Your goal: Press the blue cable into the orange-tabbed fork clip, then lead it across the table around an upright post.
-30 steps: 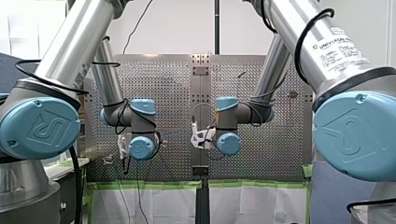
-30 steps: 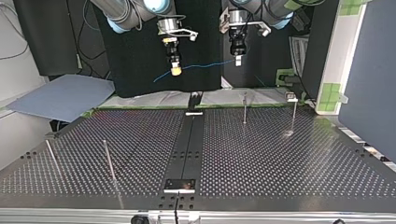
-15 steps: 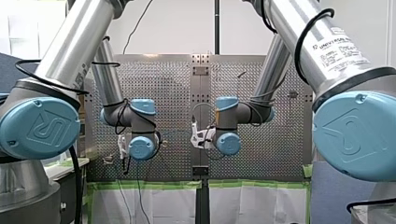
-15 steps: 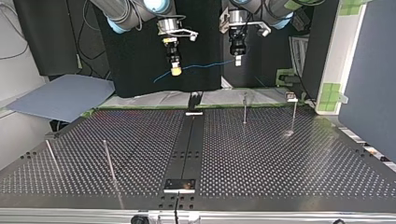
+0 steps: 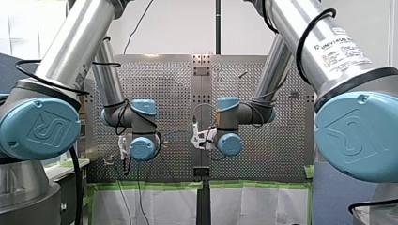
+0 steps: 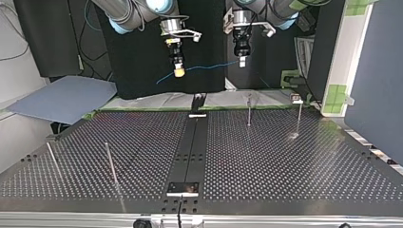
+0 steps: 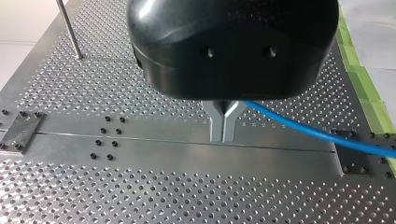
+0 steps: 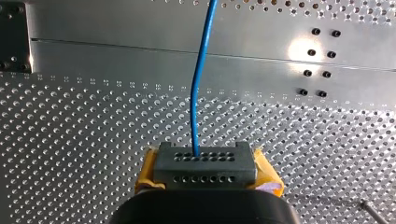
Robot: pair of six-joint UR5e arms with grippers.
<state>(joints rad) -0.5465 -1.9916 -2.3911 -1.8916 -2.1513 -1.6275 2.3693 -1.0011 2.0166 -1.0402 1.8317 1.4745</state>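
Cable (image 6: 209, 66): blue, stretching through the air from right pincer (image 6: 179, 72) to left pincer (image 6: 242, 61), well above surface (image 6: 285, 161).
Left pincer: pinching it narrow.
Right pincer: holding it; cable running straight ahead.

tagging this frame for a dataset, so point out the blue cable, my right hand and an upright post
blue cable (image 6: 209, 66), top view, middle of its mid-air span
right hand (image 6: 178, 72), top view, midway between its yellow-padded fingertips
upright post (image 7: 69, 30), left wrist view, middle of its shaft
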